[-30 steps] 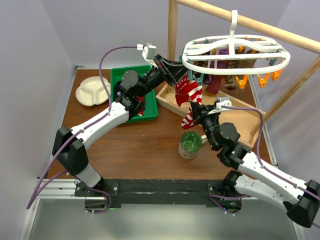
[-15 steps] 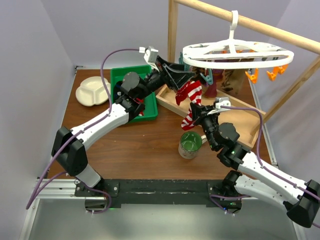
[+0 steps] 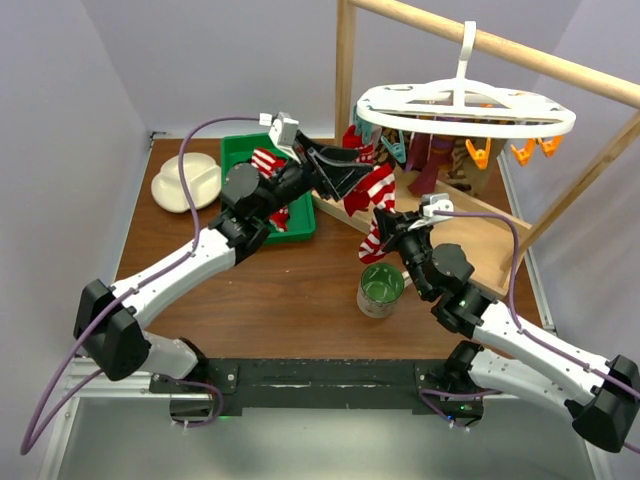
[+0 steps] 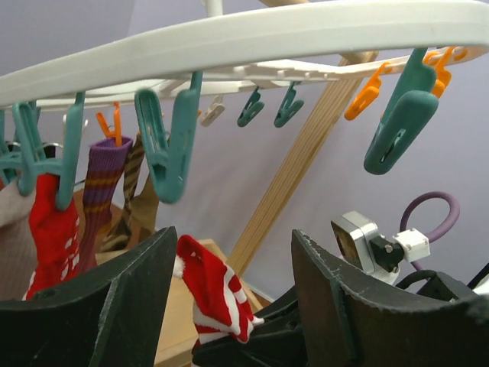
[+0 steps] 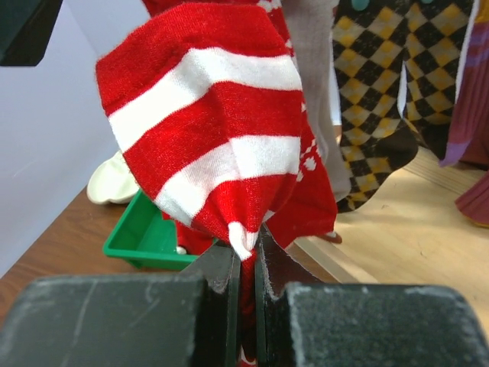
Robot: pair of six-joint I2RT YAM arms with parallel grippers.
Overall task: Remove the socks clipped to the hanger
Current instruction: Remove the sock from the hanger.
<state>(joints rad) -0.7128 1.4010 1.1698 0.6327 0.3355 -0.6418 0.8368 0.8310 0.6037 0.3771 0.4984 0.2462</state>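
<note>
Left gripper (image 3: 352, 178) released: jaws stood wide apart just under the rim of the hanger (image 4: 267, 34). The top of the striped sock (image 3: 378, 192) rose between its fingers (image 4: 99, 306); the left wrist view showed no contact.

Right gripper (image 5: 246, 256) clenched on the lower fold of that sock, with fabric bunched above the closed fingers. The sock's upper end sat below a teal clip (image 4: 174, 149), apart from it. The sock stood between the two grippers, over the near-left corner of the tray (image 3: 480, 238).

The hanger hung by its hook from the pole (image 3: 520, 55). A red sock (image 4: 50, 229), a purple sock (image 4: 103, 180) and a checkered sock (image 5: 374, 99) hung from it. The first two were visibly in clips.

On the table were a green bin (image 3: 235, 150) with red-and-white fabric inside, a plate (image 3: 185, 185) to its left, and a mug (image 3: 380, 290) beside the right arm.
</note>
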